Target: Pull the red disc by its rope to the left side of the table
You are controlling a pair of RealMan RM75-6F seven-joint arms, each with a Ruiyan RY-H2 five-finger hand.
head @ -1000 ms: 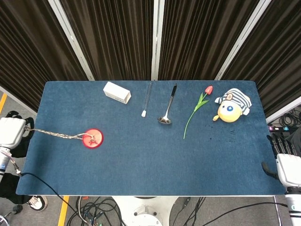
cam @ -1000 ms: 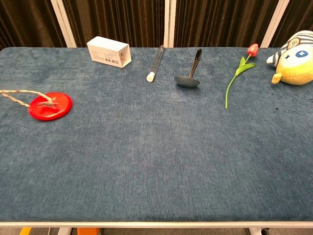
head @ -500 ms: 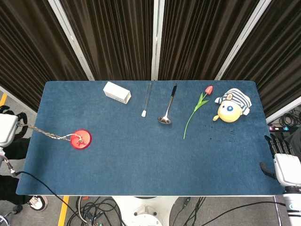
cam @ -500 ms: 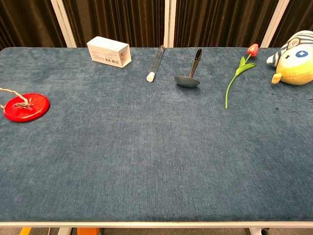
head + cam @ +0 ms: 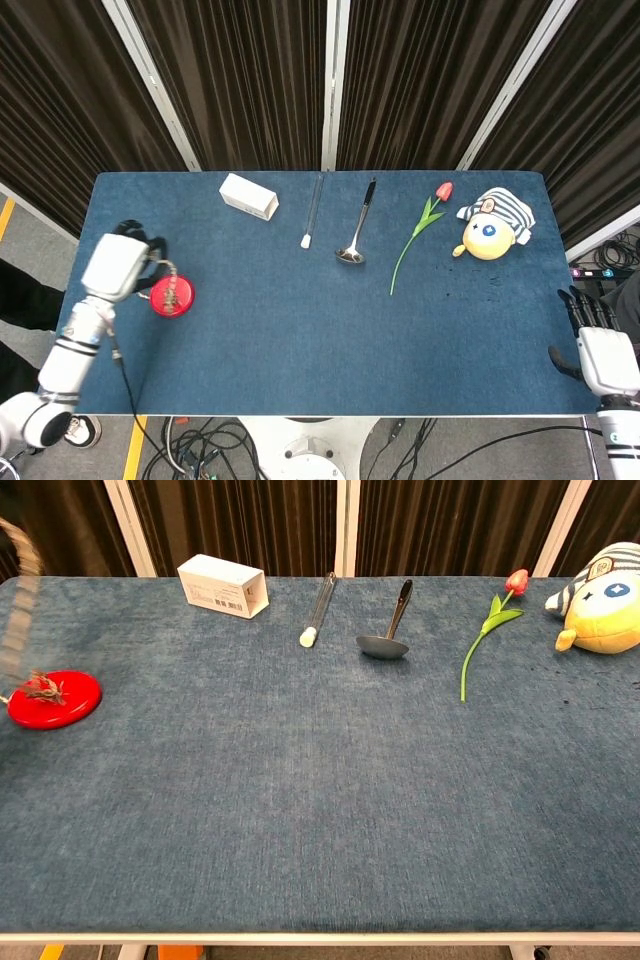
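The red disc (image 5: 170, 296) (image 5: 55, 699) lies flat near the left end of the blue table (image 5: 300, 340). Its braided rope (image 5: 163, 270) runs a short way up from the disc's middle to my left hand (image 5: 118, 265), which holds it just left of the disc, over the table. In the chest view the rope (image 5: 14, 630) rises as a blurred streak at the left edge, and the hand itself is out of frame. My right hand (image 5: 596, 345) hangs off the table's right edge, fingers straight and apart, holding nothing.
Along the far edge lie a white box (image 5: 249, 196), a thin glass tube (image 5: 312, 212), a metal ladle (image 5: 357, 226), a red tulip (image 5: 420, 233) and a striped plush toy (image 5: 493, 226). The table's left edge is close to the disc.
My left hand has swung in from beyond the left edge to a spot over the table beside the disc. The rope, stretched leftward before, now goes upward. The disc has stopped moving.
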